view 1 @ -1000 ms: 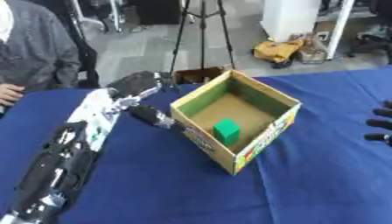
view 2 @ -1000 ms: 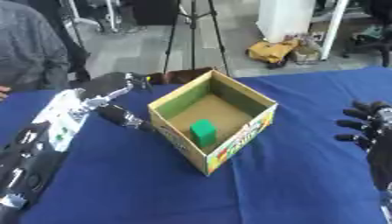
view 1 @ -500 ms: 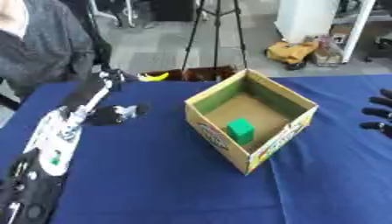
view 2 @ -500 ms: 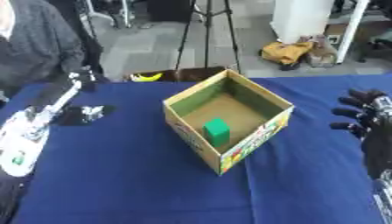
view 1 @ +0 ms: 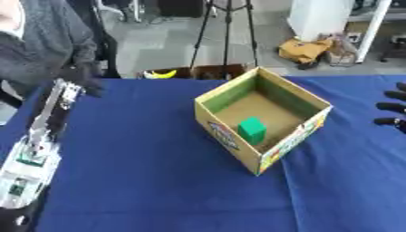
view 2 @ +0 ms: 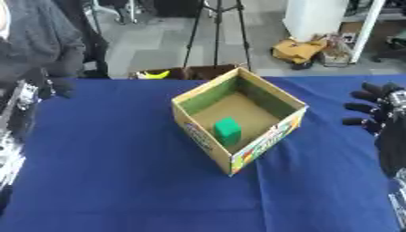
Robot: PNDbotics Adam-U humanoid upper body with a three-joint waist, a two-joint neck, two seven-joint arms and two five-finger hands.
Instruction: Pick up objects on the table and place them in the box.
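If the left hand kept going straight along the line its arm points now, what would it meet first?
Probably the person's grey sleeve at the table's far left edge. The left hand reaches up and away over the blue cloth, nowhere near the box. Depth is unclear, so it may pass beside the sleeve.

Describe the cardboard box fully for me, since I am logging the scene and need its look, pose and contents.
The cardboard box is open-topped and brown, looks like plain card, with colourful print on its outer sides and a greenish tint on its inner walls. It stands upright on the blue tablecloth, turned so one corner points toward the camera. Inside, a green block rests on its floor. Neither robot hand touches it.
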